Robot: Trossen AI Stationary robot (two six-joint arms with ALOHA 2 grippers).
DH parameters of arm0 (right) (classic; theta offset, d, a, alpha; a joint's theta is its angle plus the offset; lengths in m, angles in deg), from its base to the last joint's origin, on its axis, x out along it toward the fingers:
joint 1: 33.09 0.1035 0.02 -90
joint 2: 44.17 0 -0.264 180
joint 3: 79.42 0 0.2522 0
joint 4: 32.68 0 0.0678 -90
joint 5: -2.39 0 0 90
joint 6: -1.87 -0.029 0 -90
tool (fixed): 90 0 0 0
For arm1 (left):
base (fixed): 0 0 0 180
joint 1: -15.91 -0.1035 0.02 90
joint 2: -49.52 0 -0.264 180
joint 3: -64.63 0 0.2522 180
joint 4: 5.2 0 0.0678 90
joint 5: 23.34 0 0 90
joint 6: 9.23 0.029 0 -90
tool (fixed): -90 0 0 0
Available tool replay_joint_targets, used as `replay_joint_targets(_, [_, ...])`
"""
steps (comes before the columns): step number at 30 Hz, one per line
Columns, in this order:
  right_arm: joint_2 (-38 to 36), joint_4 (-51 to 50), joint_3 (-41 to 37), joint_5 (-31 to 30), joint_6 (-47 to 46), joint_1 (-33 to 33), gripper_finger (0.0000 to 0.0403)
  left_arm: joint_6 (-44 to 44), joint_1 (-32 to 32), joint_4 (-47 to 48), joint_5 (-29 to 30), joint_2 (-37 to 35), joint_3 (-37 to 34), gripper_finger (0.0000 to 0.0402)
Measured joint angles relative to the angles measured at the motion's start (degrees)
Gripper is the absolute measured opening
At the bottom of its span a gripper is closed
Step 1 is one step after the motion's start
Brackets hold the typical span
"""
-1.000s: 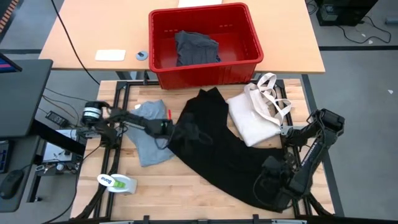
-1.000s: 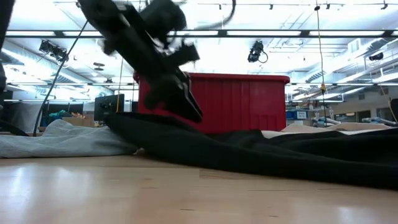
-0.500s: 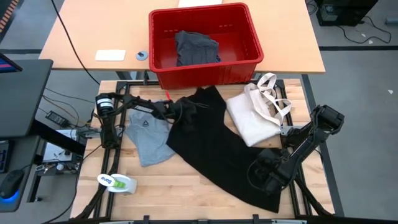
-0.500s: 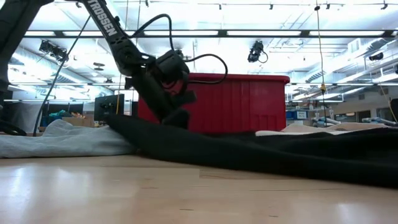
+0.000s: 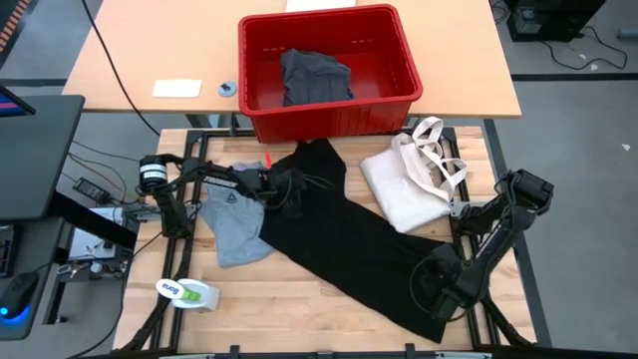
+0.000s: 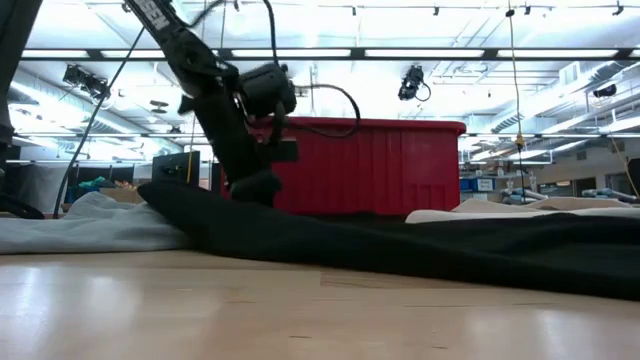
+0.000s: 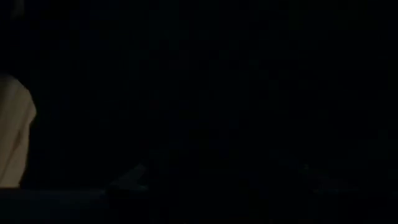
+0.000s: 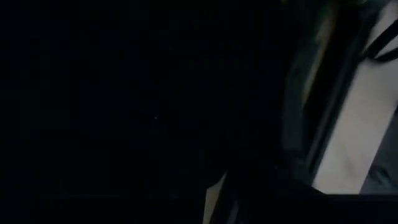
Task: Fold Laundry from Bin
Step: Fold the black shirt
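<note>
A large black cloth garment point(image 5: 349, 244) lies spread diagonally across the light wooden slatted table point(image 5: 299, 309), from just in front of the large red rectangular plastic bin point(image 5: 329, 60) down toward the table's right front corner. The left claw point(image 5: 277, 187) sits low on the upper left edge of this garment; in the low view it point(image 6: 255, 185) presses down onto the dark fabric, whose edge is bunched beneath it, and its fingers are partly open. The right claw point(image 5: 437, 289) is at the garment's lower right end, near the table's front edge; its fingers are partly open too, and dark fabric fills both wrist views. A light grey cloth T-shirt with a small dark chest mark point(image 5: 234, 221) lies flat on the table just left of the black garment, its right edge partly covered by it. A cream canvas tote bag with loop handles point(image 5: 409, 184) rests to the right of the garment, touching it. A dark grey folded garment point(image 5: 314, 75) lies inside the bin, which stands on the adjoining tan table surface point(image 5: 159, 50)
</note>
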Motion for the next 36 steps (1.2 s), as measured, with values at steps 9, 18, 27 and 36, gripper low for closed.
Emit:
replay_joint_targets(9, [-0.04, -11.89, 9.0, -23.21, 3.1, 1.13, 0.0077, 1.36, 3.53, 1.68, 3.36, -9.32, 0.07, 0.0192])
replay_joint_targets(18, [-0.04, 3.05, 0.27, -39.72, 18.44, -6.87, 0.0077, 4.72, 3.53, -10.61, -3.13, -1.14, 0.15, 0.0192])
replay_joint_targets(27, [-0.15, 10.71, -7.13, -28.62, 25.44, -14.09, 0.0077, 2.13, -1.61, -5.91, 0.69, 5.28, 0.57, 0.0192])
replay_joint_targets(36, [-0.15, 7.21, -10.01, -12.61, 17.6, -13.46, 0.005, 1.36, -2.6, 1.98, 1.81, 1.24, 0.07, 0.0192])
